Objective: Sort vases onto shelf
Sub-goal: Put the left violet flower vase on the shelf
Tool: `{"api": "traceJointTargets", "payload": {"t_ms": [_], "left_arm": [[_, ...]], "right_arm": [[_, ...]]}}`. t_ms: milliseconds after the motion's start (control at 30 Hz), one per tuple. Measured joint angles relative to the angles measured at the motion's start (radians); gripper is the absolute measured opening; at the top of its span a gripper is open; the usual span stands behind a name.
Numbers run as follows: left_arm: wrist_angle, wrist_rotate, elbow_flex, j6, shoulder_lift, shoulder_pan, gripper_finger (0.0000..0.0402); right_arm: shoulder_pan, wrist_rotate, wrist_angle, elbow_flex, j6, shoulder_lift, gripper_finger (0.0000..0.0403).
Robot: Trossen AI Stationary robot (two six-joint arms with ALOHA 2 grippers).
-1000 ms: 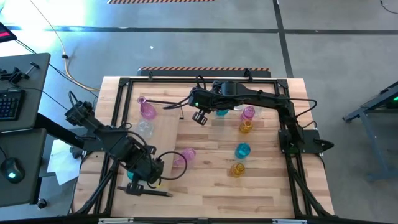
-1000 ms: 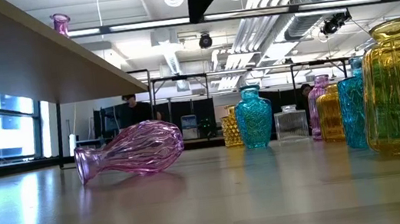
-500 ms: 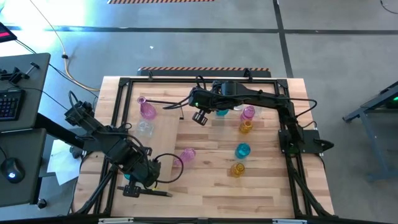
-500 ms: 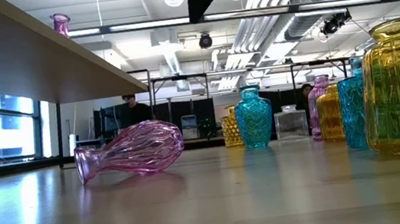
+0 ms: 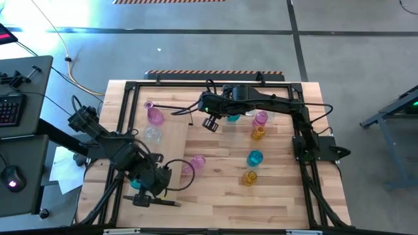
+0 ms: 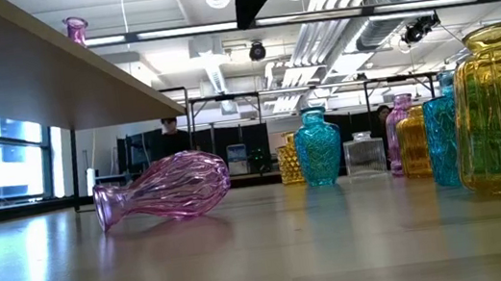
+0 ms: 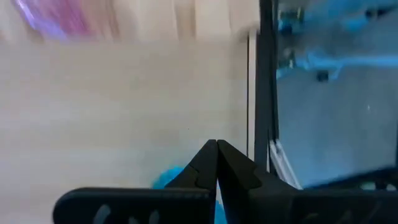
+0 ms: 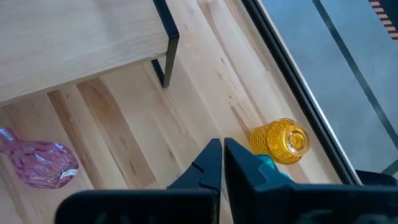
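The shelf point(image 5: 171, 140) is a light-wood board on dark rails at the table's left. A pink vase point(image 5: 155, 116) and a clear one point(image 5: 152, 134) stand on it. My left gripper point(image 5: 154, 188) hangs shut over the shelf's near end, and a teal vase point(image 7: 169, 179) shows partly under its fingers. Another pink vase point(image 5: 196, 162) lies on its side on the table beside the shelf. My right gripper point(image 5: 209, 123) waits shut, high over the table's middle. Teal point(image 5: 255, 157), amber point(image 5: 249, 177) and pink point(image 5: 260, 118) vases stand to the right. My left gripper's shut fingers point(image 7: 205, 163) point down just over the teal vase point(image 5: 136, 185). The gripper itself hides the place, so I cannot tell whether they touch it.
A dark frame point(image 5: 196, 83) runs round the tabletop. The shelf's dark rail leg point(image 8: 166, 59) stands near the fallen pink vase point(image 8: 37, 163). A dark rail of the shelf shows at the near left. Bare wood point(image 5: 222, 202) stretches along the near side.
My left gripper has swayed a little over the shelf's near end, toward the near-left corner and back, and has stayed shut. The vases have kept their places.
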Motion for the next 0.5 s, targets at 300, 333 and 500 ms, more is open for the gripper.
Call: {"api": "traceJointTargets", "payload": {"t_ms": [300,333,500], "left_arm": [[0.027,-0.230,0.160,0.147,-0.005,0.152,0.0000],[0.027,-0.267,0.179,0.166,-0.009,0.171,0.0000],[0.035,-0.456,0.261,0.227,-0.019,0.285,0.0000]], "right_arm": [[-0.044,0.087,-0.062,-0.001,-0.020,-0.066,0.0000],[-0.059,0.108,-0.072,-0.001,-0.020,-0.087,0.0000],[-0.151,0.129,-0.092,0.000,-0.017,-0.189,0.0000]]}}
